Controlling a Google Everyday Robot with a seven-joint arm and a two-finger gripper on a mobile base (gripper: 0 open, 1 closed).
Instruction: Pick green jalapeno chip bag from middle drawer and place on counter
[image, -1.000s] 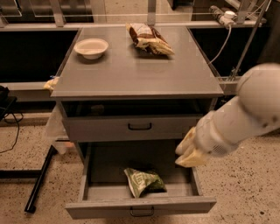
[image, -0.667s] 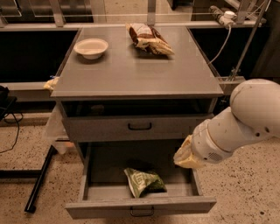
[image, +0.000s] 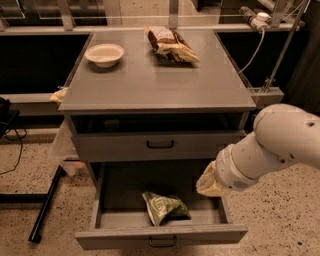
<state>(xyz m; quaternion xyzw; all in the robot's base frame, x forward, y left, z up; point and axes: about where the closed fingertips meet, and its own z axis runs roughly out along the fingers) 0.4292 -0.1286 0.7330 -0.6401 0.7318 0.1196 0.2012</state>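
Note:
The green jalapeno chip bag (image: 165, 207) lies crumpled inside the middle drawer (image: 115, 220), which is pulled out with its black handle at the front. My gripper (image: 208, 183) is at the end of the white arm, over the drawer's right side, a little above and to the right of the bag and not touching it. The grey counter (image: 160, 80) tops the cabinet.
A white bowl (image: 104, 54) and a brown-and-cream chip bag (image: 171, 44) sit at the back of the counter. The handled drawer above (image: 160, 145) is closed. A black stand leg (image: 45, 210) lies on the floor at the left. A cable and pole (image: 272, 55) stand at the right.
The arm has shifted a little left and down, bringing the gripper nearer the open drawer. The bag has not moved.

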